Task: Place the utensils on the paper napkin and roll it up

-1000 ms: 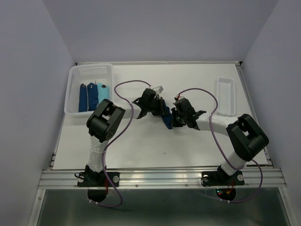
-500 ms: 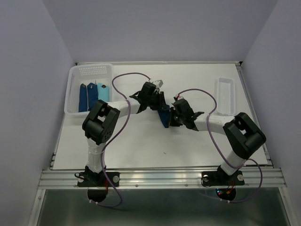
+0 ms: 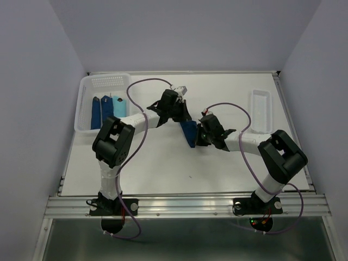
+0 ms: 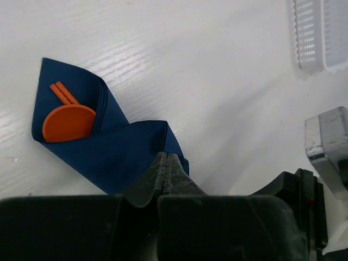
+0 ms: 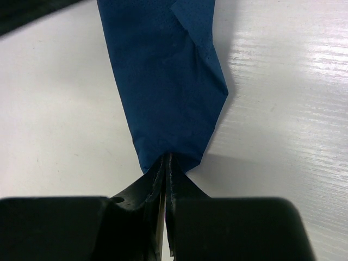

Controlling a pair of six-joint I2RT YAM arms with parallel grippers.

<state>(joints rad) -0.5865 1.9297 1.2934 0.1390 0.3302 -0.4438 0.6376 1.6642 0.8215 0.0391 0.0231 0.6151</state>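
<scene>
The paper napkin is dark navy and lies folded into a narrow wrap at the table's middle. In the left wrist view, the napkin has an open end where an orange utensil shows inside. My left gripper is shut, with its fingertips pinching the napkin's near corner. My right gripper is shut on the napkin's other end, which narrows into the right gripper's closed tips.
A white perforated basket at the back left holds dark blue and light blue rolls. A clear shallow tray stands at the right. The right arm's head shows at the edge of the left wrist view.
My left gripper has risen, staying near the table's middle. The right gripper stays on the napkin's end, which has shifted slightly.
</scene>
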